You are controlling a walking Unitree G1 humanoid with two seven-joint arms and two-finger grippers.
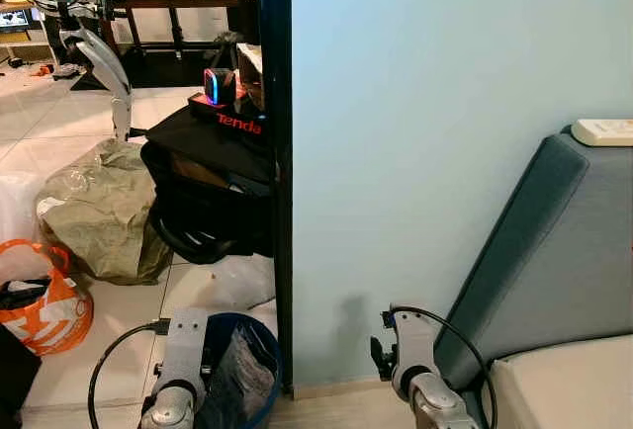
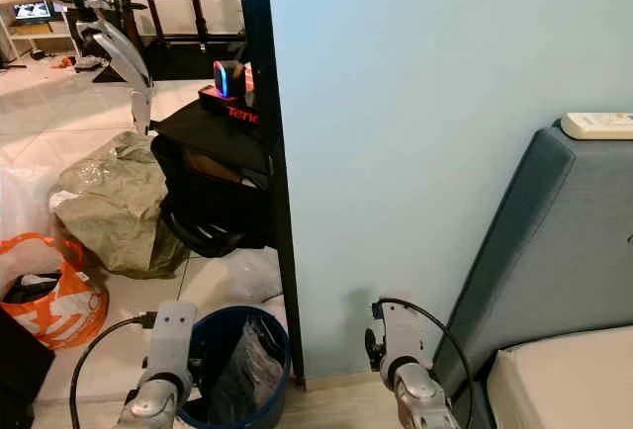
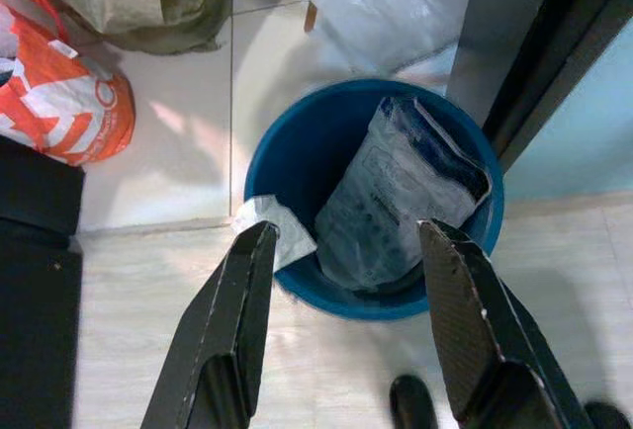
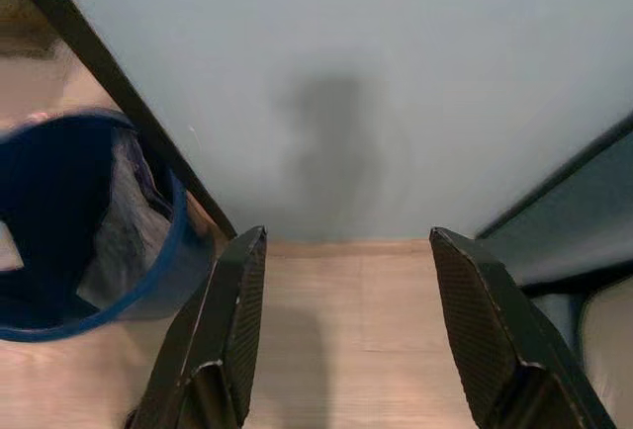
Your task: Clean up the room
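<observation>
A round blue bin stands on the floor by the dark door frame, with a crumpled clear plastic bag inside and a white scrap of paper on its rim. My left gripper hangs open just above the bin, nothing between its fingers. The bin sits under my left arm in the head views. My right gripper is open over the wooden floor at the foot of the pale blue wall, empty, with the bin off to its side.
An orange shopping bag, a heap of olive cloth and clear plastic sheeting lie on the tiles. A black case carries a Tenda box. A grey-blue bed with a remote stands at the right.
</observation>
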